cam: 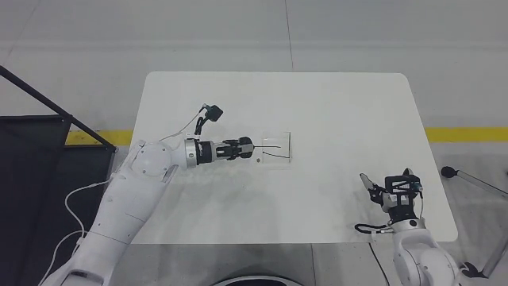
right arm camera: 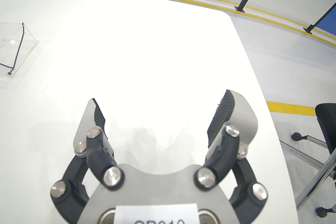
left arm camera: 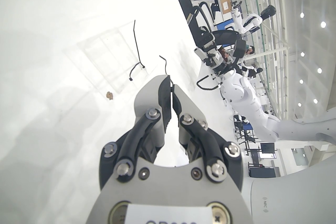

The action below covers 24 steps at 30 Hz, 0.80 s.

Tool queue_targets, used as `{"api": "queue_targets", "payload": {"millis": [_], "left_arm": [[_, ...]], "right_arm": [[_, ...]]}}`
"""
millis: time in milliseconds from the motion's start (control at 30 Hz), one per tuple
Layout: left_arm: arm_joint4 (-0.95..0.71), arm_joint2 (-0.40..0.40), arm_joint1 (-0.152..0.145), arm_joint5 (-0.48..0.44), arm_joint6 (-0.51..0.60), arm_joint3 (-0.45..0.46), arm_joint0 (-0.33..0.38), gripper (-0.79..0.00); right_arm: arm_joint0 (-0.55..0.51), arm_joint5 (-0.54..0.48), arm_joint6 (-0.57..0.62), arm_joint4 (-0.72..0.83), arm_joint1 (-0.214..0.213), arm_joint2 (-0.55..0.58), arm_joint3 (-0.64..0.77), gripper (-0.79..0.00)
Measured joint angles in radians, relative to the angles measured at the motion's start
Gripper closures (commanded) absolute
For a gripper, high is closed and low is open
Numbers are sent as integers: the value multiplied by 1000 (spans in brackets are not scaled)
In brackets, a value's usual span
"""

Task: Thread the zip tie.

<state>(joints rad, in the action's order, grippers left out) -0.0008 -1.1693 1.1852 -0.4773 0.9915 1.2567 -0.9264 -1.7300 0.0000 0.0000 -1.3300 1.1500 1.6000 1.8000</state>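
My left gripper point(left arm camera: 172, 87) is shut on a thin black zip tie strand point(left arm camera: 164, 63) whose curled tip sticks out past the fingertips. Just beyond it a second black zip tie length point(left arm camera: 136, 46) lies across a clear plastic stand point(left arm camera: 105, 51), its small head point(left arm camera: 143, 67) by the stand's near edge. In the top view the left gripper point(cam: 246, 149) sits at the stand's point(cam: 276, 137) left side, mid-table. My right gripper point(right arm camera: 160, 101) is open with nothing in it, hovering over bare table at the front right corner point(cam: 391, 184), far from the stand point(right arm camera: 29, 37).
A small brown scrap point(left arm camera: 109, 95) lies on the white table point(cam: 341, 111) near the stand. The table's right edge and rounded corner point(right arm camera: 236, 25) are close to the right gripper. Off the table, an office chair base point(right arm camera: 315, 146) stands on the floor.
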Motion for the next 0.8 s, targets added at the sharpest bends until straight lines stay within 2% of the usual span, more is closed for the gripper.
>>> {"api": "queue_targets", "payload": {"millis": [233, 467, 800], "left_arm": [[-2, 8, -1, -7, -13, 22, -18, 0], [-59, -31, -16, -59, 2, 41, -51, 0], [-163, -65, -34, -124, 83, 37, -73, 0]], "right_arm": [[30, -50, 51, 16, 1, -15, -6, -785], [116, -311, 238, 234, -6, -16, -21, -785], [287, -572, 521, 601, -13, -69, -131, -785]]}}
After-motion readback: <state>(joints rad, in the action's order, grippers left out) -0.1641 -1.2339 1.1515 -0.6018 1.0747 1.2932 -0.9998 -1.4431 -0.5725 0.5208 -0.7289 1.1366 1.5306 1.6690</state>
